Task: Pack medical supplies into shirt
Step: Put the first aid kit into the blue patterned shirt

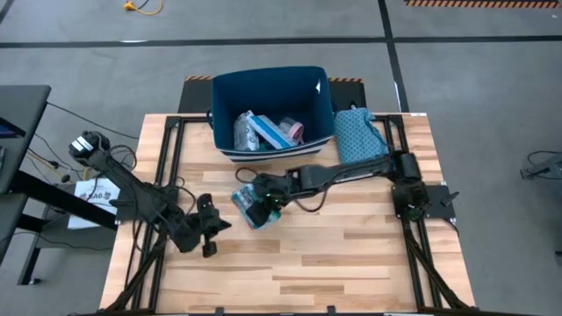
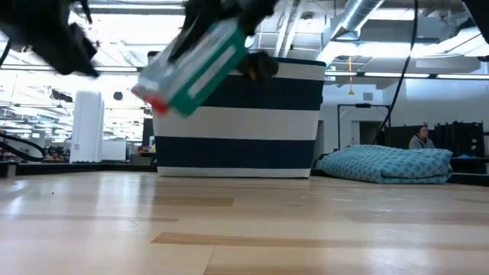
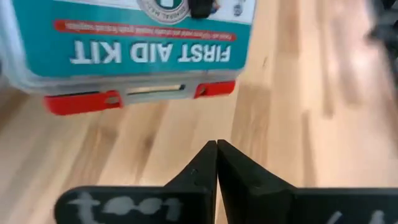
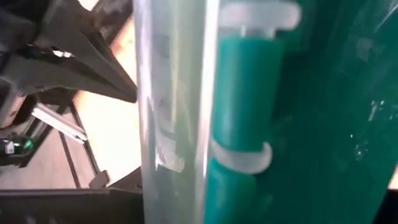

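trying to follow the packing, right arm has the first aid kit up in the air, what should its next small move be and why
Probably carry the first aid kit toward the blue bin behind it. The right gripper holds it tilted, clear of the table, and other supplies already lie in that bin. The left gripper waits shut nearby.

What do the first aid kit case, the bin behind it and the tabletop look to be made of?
First aid kit case: likely hard plastic, with a clear glossy shell, a teal label and red latches. Bin: apparently soft fabric, matte, with navy and white bands. Tabletop: light wood planks with visible grain and a smooth sheen.
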